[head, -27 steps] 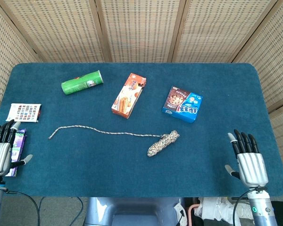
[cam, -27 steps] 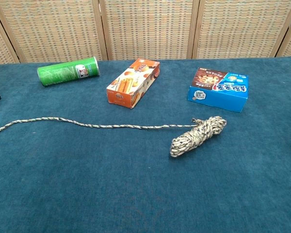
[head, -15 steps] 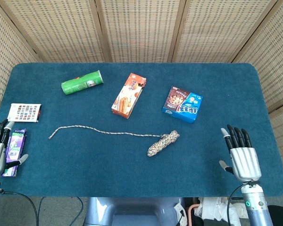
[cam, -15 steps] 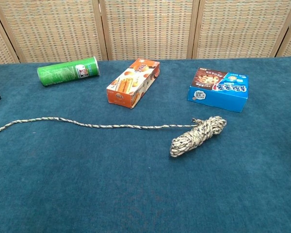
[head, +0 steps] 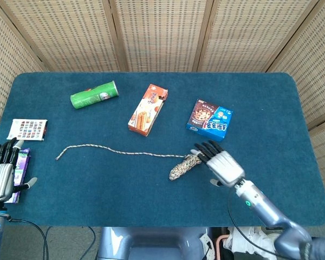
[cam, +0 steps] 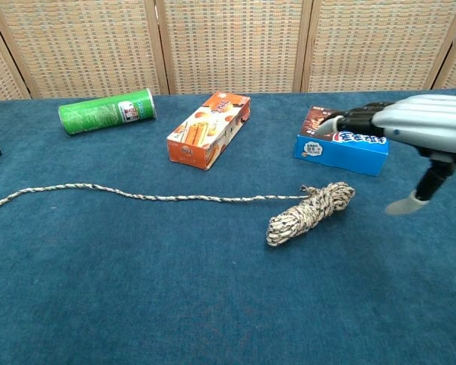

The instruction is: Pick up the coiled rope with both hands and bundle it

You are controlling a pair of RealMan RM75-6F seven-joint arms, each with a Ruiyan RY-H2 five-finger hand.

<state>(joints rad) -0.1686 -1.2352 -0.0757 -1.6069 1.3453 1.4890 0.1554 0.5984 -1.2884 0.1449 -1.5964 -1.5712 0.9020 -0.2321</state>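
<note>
A speckled rope bundle (head: 183,167) (cam: 310,213) lies in the middle of the blue table, with a long loose tail (head: 114,150) (cam: 137,193) trailing off to the left. My right hand (head: 220,163) (cam: 410,129) hovers open above the bundle's right end, fingers spread and pointing left, holding nothing. My left hand (head: 2,172) stays open at the table's left front corner, far from the rope; the chest view does not show it.
A green can (head: 94,95) lies at the back left, an orange box (head: 148,109) at the back middle and a blue box (head: 209,119) just behind my right hand. A purple packet (head: 19,169) and a printed card (head: 27,129) lie by my left hand.
My right hand has swung in from the table's right front corner to just above the rope bundle. My left hand has shifted only slightly. The rope has not moved.
</note>
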